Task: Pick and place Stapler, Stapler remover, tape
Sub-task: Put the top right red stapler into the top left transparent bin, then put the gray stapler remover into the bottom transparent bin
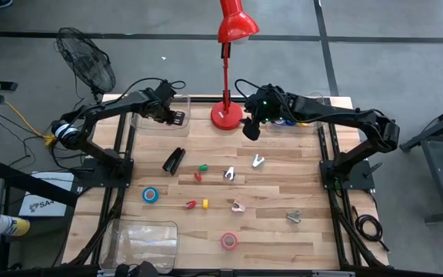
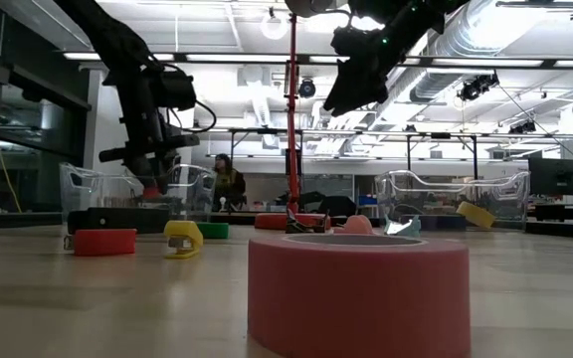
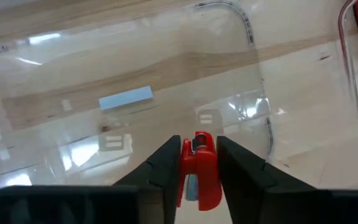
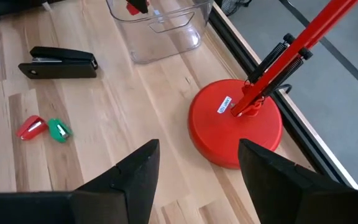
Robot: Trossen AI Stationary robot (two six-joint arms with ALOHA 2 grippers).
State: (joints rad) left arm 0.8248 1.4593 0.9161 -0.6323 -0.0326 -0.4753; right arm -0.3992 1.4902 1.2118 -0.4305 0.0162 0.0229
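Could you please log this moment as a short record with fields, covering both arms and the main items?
left gripper: over the clear bin at the table's far left, jaws around a small red staple remover
right gripper: raised near the red lamp base, jaws open, empty
stapler: lying on the table
pink tape roll: near front edge
blue tape roll: left of centre

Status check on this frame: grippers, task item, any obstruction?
Left gripper over clear bin, red staple remover between its fingers. Right gripper open, empty, near lamp base. Stapler untouched.
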